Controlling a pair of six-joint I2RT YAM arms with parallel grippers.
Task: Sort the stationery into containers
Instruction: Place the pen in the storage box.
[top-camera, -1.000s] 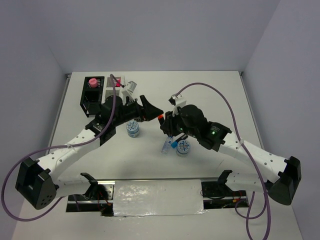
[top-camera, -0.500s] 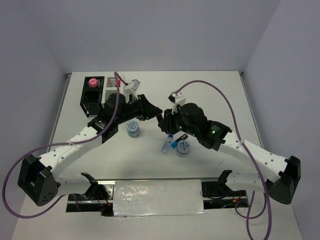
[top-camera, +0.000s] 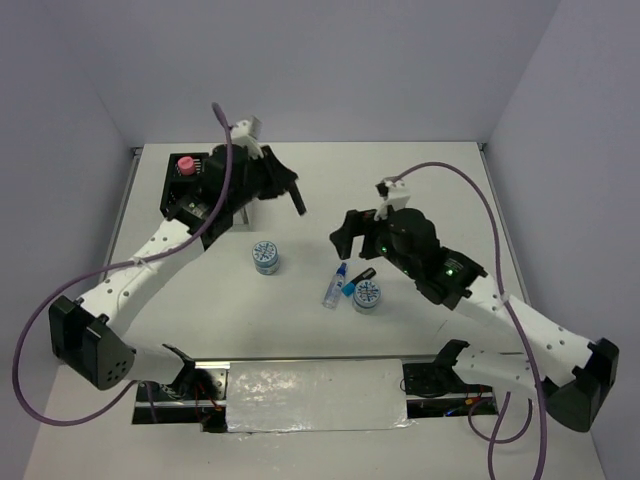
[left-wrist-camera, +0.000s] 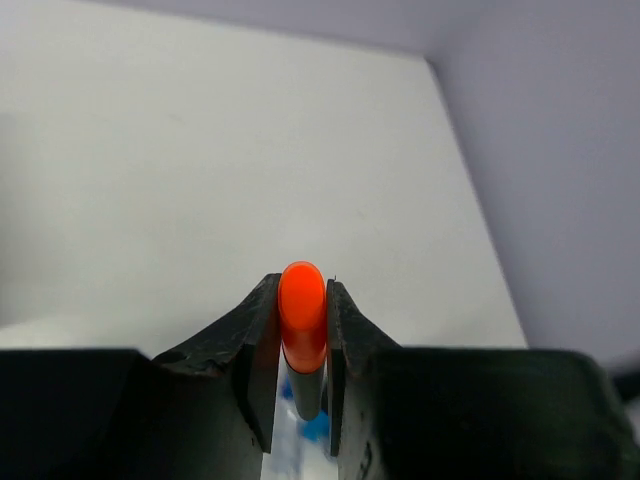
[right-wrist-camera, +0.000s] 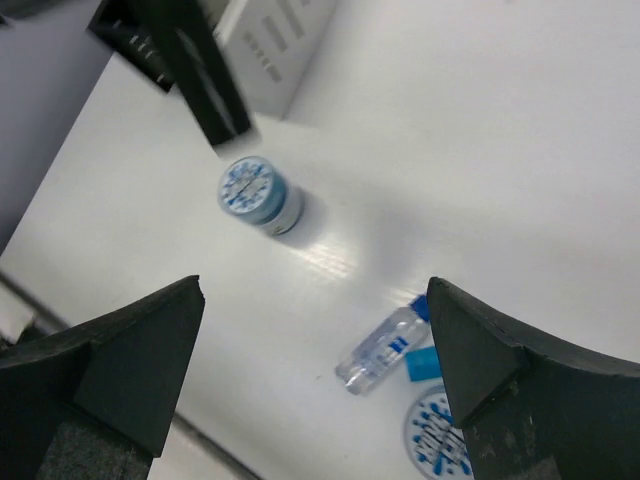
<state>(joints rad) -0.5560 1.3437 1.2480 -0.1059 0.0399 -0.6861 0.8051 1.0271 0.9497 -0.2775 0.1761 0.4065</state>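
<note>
Mid-carry, by the look of it: orange highlighter (left-wrist-camera: 302, 325) clamped between the jaws of the left gripper (left-wrist-camera: 302, 285), cap out at the tips. Raised off the bench (top-camera: 420, 180) near its far-left corner, close beside the black box (top-camera: 176, 200) and white box (right-wrist-camera: 280, 45) (the white one largely hidden under the arm from above). Not yet dropped in. Already standing in the black box: pink-capped bottle (top-camera: 184, 165).

Next, probably: swing back over one compartment, tip the highlighter toward upright, lower, then part the jaws. Care needed at the slatted walls and the shared partition, with a risk of catching a rim and tumbling outside if slanted. Choice of box: cannot tell.

Right gripper (right-wrist-camera: 315, 290) hovering over mid-bench, jaws wide apart, holding nothing. Waiting below: one tin (top-camera: 265, 257) alone, left of centre; clear tube (top-camera: 333, 288) lying flat, with a second tin (top-camera: 366, 296) just beside it, toward the near edge. Something blue-capped between those two, too small to name.

Bench plain white, matte, smooth. Pale lilac-grey walls close on three sides. Shiny plate (top-camera: 315, 395) along the near edge, between the arm bases.
</note>
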